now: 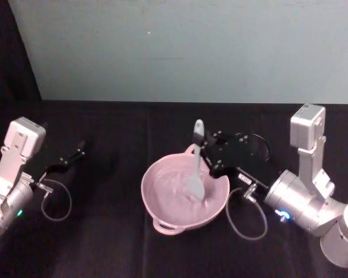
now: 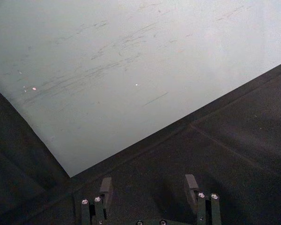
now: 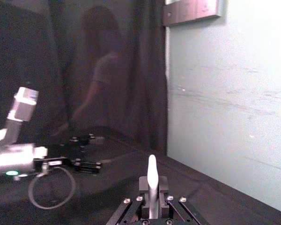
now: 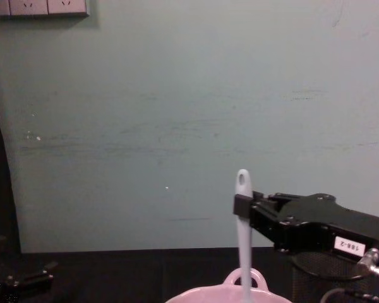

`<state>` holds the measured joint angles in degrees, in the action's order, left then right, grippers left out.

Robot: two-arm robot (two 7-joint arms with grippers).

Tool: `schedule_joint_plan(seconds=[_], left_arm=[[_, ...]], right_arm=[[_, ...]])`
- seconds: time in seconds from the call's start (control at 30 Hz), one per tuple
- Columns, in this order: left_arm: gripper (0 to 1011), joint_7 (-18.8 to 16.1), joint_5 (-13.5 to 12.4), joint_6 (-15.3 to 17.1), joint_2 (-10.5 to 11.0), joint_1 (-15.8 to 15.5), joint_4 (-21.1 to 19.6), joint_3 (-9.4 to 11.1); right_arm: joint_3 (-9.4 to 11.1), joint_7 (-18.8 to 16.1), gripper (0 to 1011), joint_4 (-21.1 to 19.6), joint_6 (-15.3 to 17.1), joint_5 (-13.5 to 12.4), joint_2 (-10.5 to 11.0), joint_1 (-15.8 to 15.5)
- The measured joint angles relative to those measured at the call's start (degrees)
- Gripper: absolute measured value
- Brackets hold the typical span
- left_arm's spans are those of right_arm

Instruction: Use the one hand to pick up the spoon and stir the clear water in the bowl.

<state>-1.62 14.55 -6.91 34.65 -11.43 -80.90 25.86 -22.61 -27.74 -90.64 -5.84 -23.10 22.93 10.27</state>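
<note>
- Your black blocky right pincer (image 1: pixel 201 146), the one with the small white label, hangs over the far right rim of the bowl. Its fingers are clamped tight on the handle of the white plastic spoon (image 1: pixel 195 174), a little below the handle's end.
- The spoon stands nearly upright, its long axis close to vertical in the chest view. The holed handle end points up; the flat paddle blade points down inside the pale pink round bowl (image 1: pixel 156 200), right of its middle.
- The bowl sits on the black-draped bench (image 1: pixel 104 243).
- Your left pincer (image 1: pixel 78 152) is parked well left of the bowl, fingers spread apart, holding nothing.
</note>
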Motion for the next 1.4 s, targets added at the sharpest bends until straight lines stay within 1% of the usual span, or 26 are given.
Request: schedule_joint_plan(seconds=[0.03, 0.13, 0.27, 0.3, 0.37, 0.5, 0.53, 0.63, 0.73, 0.87, 0.97, 1.1, 1.17, 1.2, 1.3, 1.4], left_arm=[[1005, 0.0, 0.0, 0.0, 0.0, 0.0, 0.0, 0.0], [1005, 0.0, 0.0, 0.0, 0.0, 0.0, 0.0, 0.0], [1005, 0.0, 0.0, 0.0, 0.0, 0.0, 0.0, 0.0], [1005, 0.0, 0.0, 0.0, 0.0, 0.0, 0.0, 0.0], [1005, 0.0, 0.0, 0.0, 0.0, 0.0, 0.0, 0.0], [1005, 0.0, 0.0, 0.0, 0.0, 0.0, 0.0, 0.0], [1005, 0.0, 0.0, 0.0, 0.0, 0.0, 0.0, 0.0], [1005, 0.0, 0.0, 0.0, 0.0, 0.0, 0.0, 0.0], [1005, 0.0, 0.0, 0.0, 0.0, 0.0, 0.0, 0.0], [1005, 0.0, 0.0, 0.0, 0.0, 0.0, 0.0, 0.0], [1005, 0.0, 0.0, 0.0, 0.0, 0.0, 0.0, 0.0], [1005, 0.0, 0.0, 0.0, 0.0, 0.0, 0.0, 0.0], [1005, 0.0, 0.0, 0.0, 0.0, 0.0, 0.0, 0.0], [1005, 0.0, 0.0, 0.0, 0.0, 0.0, 0.0, 0.0], [1005, 0.0, 0.0, 0.0, 0.0, 0.0, 0.0, 0.0], [1005, 0.0, 0.0, 0.0, 0.0, 0.0, 0.0, 0.0]], right_arm=[[0.0, 0.0, 122, 0.0, 0.0, 0.0, 0.0, 0.0], [-0.9, -0.5, 122, -1.0, 0.0, 0.0, -0.1, -0.5], [-2.5, -1.1, 122, -1.1, 0.1, 0.0, -0.8, -0.3], [-2.5, -1.1, 122, -1.1, 0.1, 0.0, -0.8, -0.3], [-3.5, -1.4, 122, -0.4, 0.1, 0.1, -1.6, 0.3], [-4.3, -1.7, 122, 1.1, 0.1, 0.0, -2.7, 1.4], [-4.5, -1.7, 122, 1.8, 0.0, -0.3, -3.2, 2.0], [-4.6, -1.8, 122, 2.6, -0.1, -0.5, -3.6, 2.5], [-4.7, -1.9, 122, 4.9, -0.4, -0.9, -4.7, 4.1], [-4.5, -1.6, 122, 7.6, -0.9, -0.9, -5.7, 5.6], [-3.9, -0.9, 122, 9.6, -1.4, -1.0, -6.2, 6.7], [-2.4, 0.1, 122, 11.8, -1.9, -1.1, -6.4, 7.6], [-1.6, 0.5, 122, 12.1, -2.0, -1.1, -6.1, 7.6], [-1.6, 0.5, 122, 12.1, -2.0, -1.1, -6.1, 7.6], [-0.5, 0.8, 122, 11.6, -2.0, -1.1, -5.2, 7.1], [-0.2, 0.9, 122, 11.1, -1.9, -1.1, -4.8, 6.7]])
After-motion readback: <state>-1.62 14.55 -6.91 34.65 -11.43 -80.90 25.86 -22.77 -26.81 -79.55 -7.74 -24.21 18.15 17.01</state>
